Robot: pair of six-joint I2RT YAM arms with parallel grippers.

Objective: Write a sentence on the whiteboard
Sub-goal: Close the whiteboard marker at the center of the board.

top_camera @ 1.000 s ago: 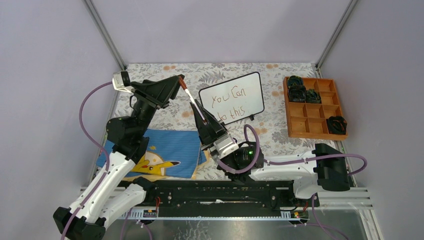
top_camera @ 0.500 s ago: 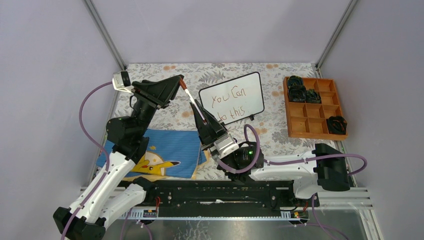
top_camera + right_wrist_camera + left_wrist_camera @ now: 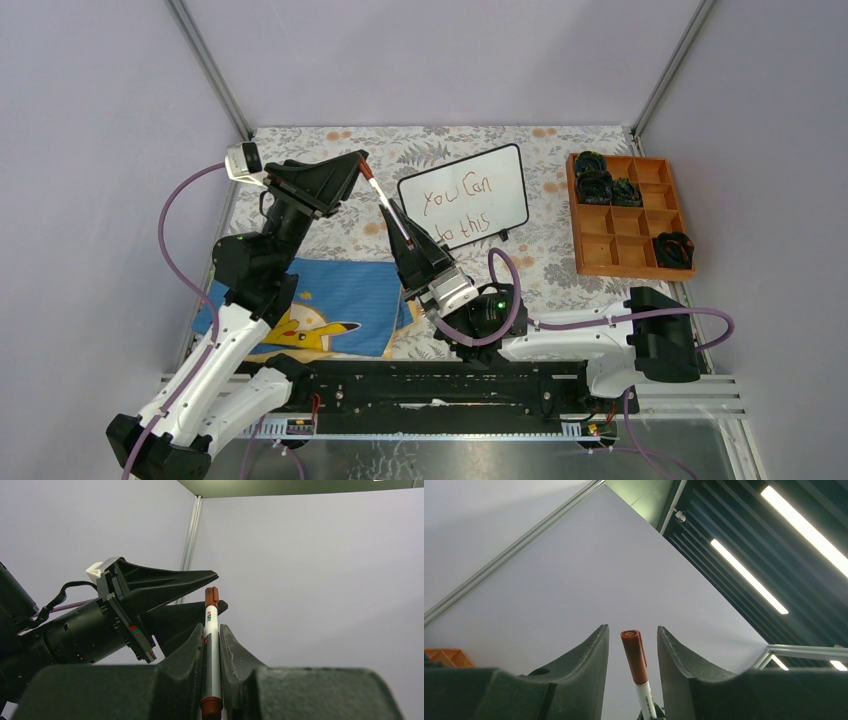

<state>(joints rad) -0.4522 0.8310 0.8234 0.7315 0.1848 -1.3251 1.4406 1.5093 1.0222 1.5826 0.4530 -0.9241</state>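
The whiteboard (image 3: 485, 175) looks light and tippy; the right pincer (image 3: 212, 630) clamps the slick marker (image 3: 210, 614) by its barrel, the left pincer (image 3: 631, 630) gapes around its cap (image 3: 634, 652), seemingly not touching.

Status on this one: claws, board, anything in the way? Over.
Right claw shut on marker. Left claw open, straddling the cap, no contact. Whiteboard carries sentence "You Can do this". Nothing seen in the way.

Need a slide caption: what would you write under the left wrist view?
Left gripper open around a red-capped marker, gaps visible on both sides.
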